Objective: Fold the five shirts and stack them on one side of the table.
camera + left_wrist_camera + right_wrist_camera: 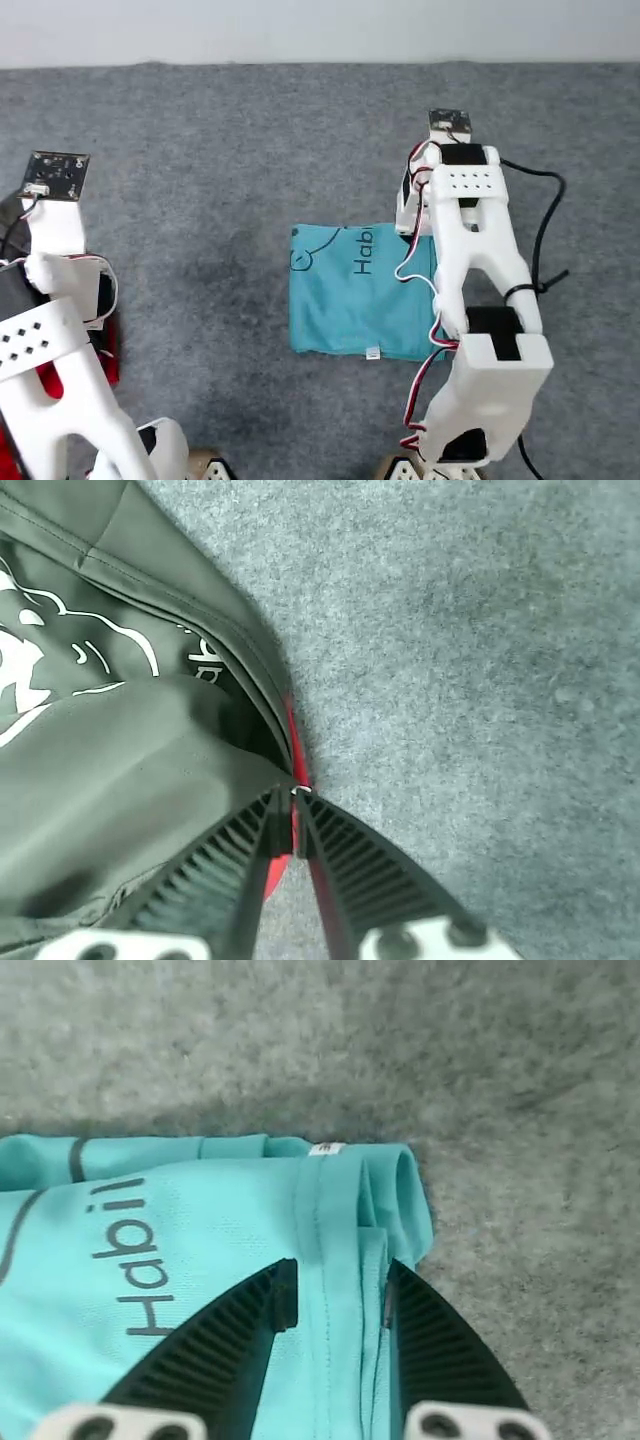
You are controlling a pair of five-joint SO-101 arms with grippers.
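On the grey table, the right gripper stands spread over the folded teal shirt, one finger either side of a hem; its arm hides part of the cloth. The left gripper, pressed together, pinches a red shirt sliver beside a dark shirt, both cut off.

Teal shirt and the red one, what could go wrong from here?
1. The right claw stands open over the teal shirt, at its folded edge. If it shuts on the top layers alone, the fold could come undone.
2. The left claw looks shut on a thin edge of the red shirt, which lies under the dark shirt. A pull might slip off, or drag the dark shirt along.
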